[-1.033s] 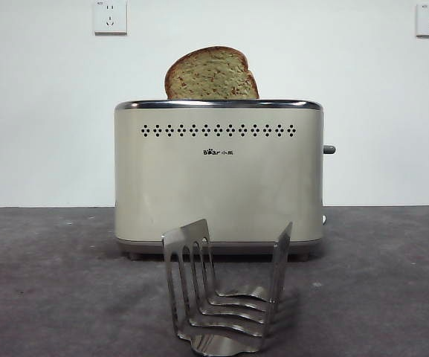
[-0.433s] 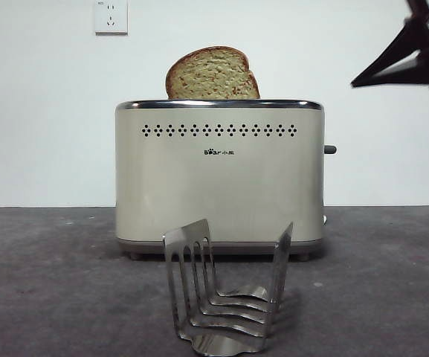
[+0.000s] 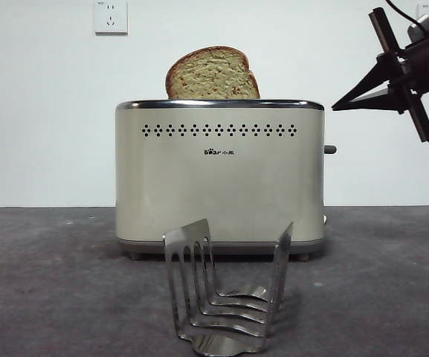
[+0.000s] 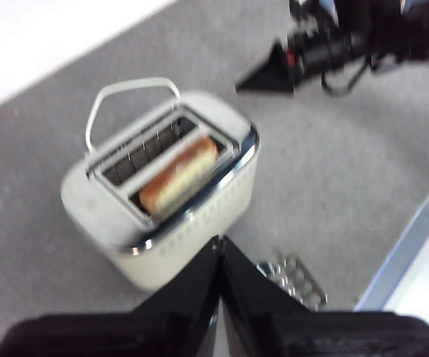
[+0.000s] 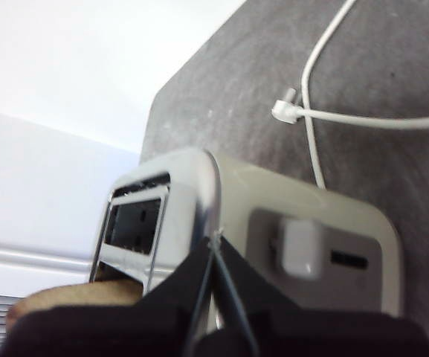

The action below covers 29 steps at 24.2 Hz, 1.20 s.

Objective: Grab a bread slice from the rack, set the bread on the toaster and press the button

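Bread [image 3: 213, 74]: one thick slice, domed top, dark brown crust, yellowish-tan speckled crumb; upright in one slot of the toaster, upper half above the chrome rim, a little left of the middle in the front view.
Toaster [image 3: 219, 178]: boxy, cream-beige, chrome top rim, row of small dark vent holes, small "Bear" logo; on the grey table [image 3: 43, 282] against a white wall; second slot bare in the left wrist view.
Button [image 3: 329, 149]: small dark grey knob on the toaster's right side edge, raised, untouched.
Rack [image 3: 225, 294]: shiny steel, curved dividers, upright end plates; in front of the toaster, no slice in it.
Right gripper [image 3: 340, 107]: dark, high at the right edge of the front view, tip pointing left, above and right of the button, apart from it; jaws pressed together.
Left gripper [image 4: 220, 242]: above the toaster's front side, clear of everything; jaws together, holding nothing.
Cable [image 5: 326, 89]: white, on the table behind the toaster.
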{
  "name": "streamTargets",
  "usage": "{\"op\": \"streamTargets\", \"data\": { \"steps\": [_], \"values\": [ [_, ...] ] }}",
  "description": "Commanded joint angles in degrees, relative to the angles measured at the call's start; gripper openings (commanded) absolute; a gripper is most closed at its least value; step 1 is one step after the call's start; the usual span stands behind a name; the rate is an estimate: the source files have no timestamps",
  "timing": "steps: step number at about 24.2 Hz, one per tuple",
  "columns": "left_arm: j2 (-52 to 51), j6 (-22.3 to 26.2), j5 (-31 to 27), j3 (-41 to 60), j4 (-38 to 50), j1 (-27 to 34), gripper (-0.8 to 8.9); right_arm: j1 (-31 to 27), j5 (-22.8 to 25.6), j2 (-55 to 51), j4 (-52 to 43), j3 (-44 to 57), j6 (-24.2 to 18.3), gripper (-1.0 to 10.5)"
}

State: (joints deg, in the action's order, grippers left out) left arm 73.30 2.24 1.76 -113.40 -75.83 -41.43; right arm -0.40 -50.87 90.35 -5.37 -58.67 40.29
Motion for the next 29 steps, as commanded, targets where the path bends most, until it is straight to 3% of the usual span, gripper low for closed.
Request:
{"op": "streamTargets", "data": {
  "steps": [1, 8, 18, 29],
  "values": [
    [-1.5, -1.2, 0.2, 4.5, 0.1, -0.1, -0.05, 0.2, -0.3, 2.2, 0.5, -1.6, -0.1, -0.1],
    [-4.2, -3.6, 0.2, 12.4, 0.1, -0.1, -0.05, 1.3, -0.5, 6.6, 1.1, -2.6, -0.9, -0.1],
    [-4.6, -4.2, 0.2, 13.3, 0.1, -0.1, -0.05, 3.4, 2.7, 10.6, 1.7, -2.6, -2.1, -0.1],
    [-4.7, -4.2, 0.2, 13.3, 0.1, -0.1, -0.05, 3.4, 7.0, 13.0, 11.4, -2.6, -10.7, -0.1]
  ]
}}
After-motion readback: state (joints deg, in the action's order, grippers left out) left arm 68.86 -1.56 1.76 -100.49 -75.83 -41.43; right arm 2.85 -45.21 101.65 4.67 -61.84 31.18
